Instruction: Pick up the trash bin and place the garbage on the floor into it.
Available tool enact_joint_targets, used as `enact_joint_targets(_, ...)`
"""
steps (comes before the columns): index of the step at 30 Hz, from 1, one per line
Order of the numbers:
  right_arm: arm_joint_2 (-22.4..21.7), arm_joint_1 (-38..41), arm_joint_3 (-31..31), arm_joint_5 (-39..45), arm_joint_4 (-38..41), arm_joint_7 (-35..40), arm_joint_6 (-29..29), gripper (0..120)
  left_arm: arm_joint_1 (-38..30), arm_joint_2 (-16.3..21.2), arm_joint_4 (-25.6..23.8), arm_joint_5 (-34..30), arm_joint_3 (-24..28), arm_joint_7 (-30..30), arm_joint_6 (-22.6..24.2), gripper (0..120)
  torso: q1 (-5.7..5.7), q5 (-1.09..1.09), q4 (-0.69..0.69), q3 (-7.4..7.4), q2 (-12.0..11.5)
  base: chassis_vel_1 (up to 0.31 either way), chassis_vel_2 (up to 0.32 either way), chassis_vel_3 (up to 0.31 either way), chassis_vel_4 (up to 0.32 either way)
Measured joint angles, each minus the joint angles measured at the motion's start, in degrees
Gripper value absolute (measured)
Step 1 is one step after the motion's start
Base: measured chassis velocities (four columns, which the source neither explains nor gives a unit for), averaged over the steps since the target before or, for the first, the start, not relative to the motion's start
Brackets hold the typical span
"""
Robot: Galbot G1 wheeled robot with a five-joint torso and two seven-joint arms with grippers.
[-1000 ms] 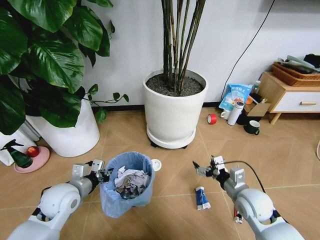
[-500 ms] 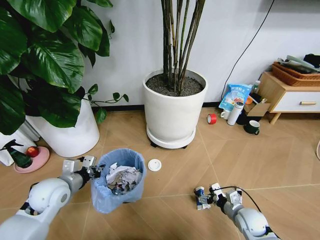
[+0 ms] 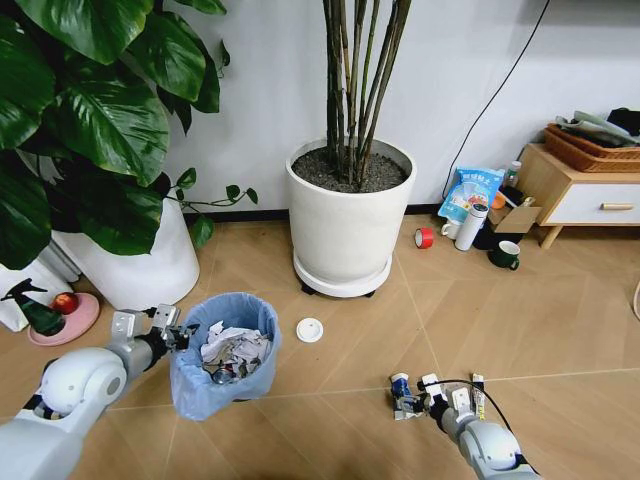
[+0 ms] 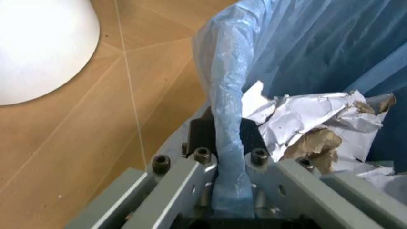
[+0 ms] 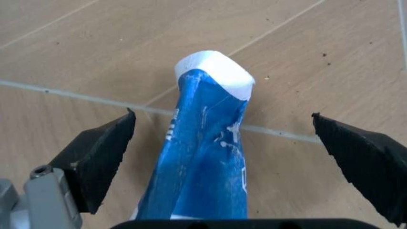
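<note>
The trash bin (image 3: 200, 385), lined with a light-blue bag, hangs tilted at lower left and holds crumpled paper (image 3: 232, 350). My left gripper (image 3: 178, 337) is shut on the bin's rim (image 4: 228, 143), pinching the bag's edge. On the floor (image 3: 340, 420), a blue-white tube of garbage (image 3: 400, 385) lies at lower right. My right gripper (image 3: 410, 400) is down at the tube, open. In the right wrist view its black fingertips (image 5: 105, 152) stand on either side of the tube (image 5: 203, 157) without touching it. A small white round lid (image 3: 310, 330) lies between the bin and the middle pot.
A large white plant pot (image 3: 350, 235) stands straight ahead and another (image 3: 145, 265) at the left. A red tape roll (image 3: 424, 237), cups and a bottle sit by the wooden cabinet (image 3: 575, 195) at right. A pink dish (image 3: 65, 318) lies far left.
My right gripper has dropped to the floor and now straddles the blue-white tube. The left arm has carried the bin a little to the left.
</note>
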Motion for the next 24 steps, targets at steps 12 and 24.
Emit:
enact_joint_targets(12, 1.5, 2.3, -0.2, -0.7, -4.1, 0.0, 0.0, 70, -0.9, 0.3, 0.8, -0.5, 0.2, 0.2, 0.0, 0, 0.0, 0.0, 0.0, 0.0, 0.0, 0.0, 0.0, 0.0, 0.0)
enact_joint_targets(24, 2.5, 3.5, -0.3, -0.7, -5.7, 0.4, 0.5, 25, -0.6, 0.2, 0.5, -0.5, 0.2, 0.2, 0.0, 0, 0.0, 0.0, -0.01, 0.0, 0.0, 0.0, 0.0, 0.0, 0.0)
